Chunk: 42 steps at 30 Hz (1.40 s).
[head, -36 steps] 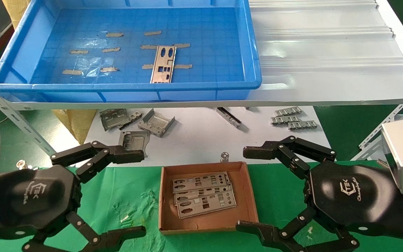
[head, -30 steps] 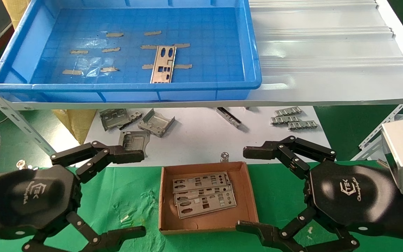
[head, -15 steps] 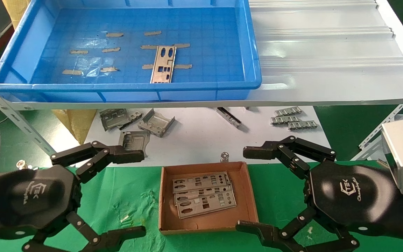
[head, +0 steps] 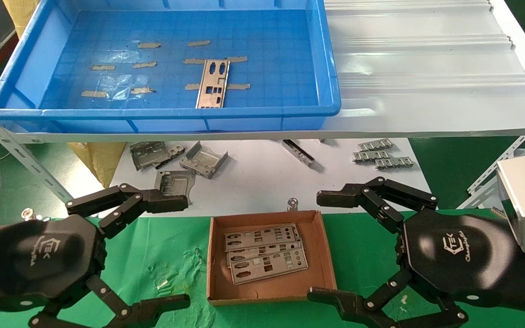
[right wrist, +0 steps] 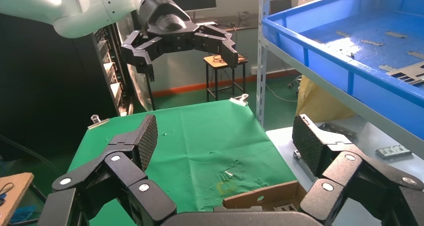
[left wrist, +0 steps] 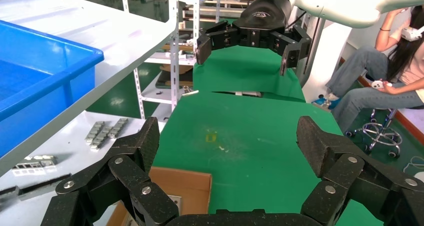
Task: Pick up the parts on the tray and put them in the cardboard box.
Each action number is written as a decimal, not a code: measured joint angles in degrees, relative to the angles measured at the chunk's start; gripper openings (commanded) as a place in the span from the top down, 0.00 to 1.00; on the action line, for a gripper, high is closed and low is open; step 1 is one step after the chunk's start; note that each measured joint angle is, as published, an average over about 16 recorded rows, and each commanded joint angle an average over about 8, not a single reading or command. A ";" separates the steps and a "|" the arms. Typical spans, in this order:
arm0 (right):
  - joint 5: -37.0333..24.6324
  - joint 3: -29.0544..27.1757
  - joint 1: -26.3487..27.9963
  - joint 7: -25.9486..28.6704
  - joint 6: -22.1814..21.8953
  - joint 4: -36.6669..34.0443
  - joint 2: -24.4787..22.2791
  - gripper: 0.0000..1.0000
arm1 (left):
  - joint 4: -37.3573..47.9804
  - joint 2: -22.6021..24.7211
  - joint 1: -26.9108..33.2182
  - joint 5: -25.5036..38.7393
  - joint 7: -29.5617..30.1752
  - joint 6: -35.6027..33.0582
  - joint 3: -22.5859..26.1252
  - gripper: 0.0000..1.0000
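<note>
With both the left gripper (head: 178,250) and right gripper (head: 319,246) spread empty beside the cardboard box (head: 321,255) (several plates already inside), the next reach is probably for the last part (head: 213,84) on the tray (head: 30,68).

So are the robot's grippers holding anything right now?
No, nothing. The left gripper and the right gripper are both open and empty, one on each side of the cardboard box.
</note>
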<state>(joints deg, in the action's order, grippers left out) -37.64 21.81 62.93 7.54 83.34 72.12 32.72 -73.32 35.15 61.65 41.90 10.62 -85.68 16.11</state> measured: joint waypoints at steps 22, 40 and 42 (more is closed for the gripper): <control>0.00 0.00 0.00 0.00 0.00 0.00 0.00 1.00 | 0.00 0.00 0.00 0.00 0.00 0.00 0.00 0.00; 0.00 0.00 0.00 0.00 0.00 0.00 0.00 1.00 | 0.00 0.00 0.00 0.00 0.00 0.00 0.00 0.00; 0.00 0.00 0.00 0.00 0.00 0.00 0.00 1.00 | 0.00 0.00 0.00 0.00 0.00 0.00 0.00 0.00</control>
<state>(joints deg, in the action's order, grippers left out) -37.64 21.81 62.93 7.54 83.34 72.12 32.72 -73.32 35.15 61.65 41.90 10.62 -85.68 16.11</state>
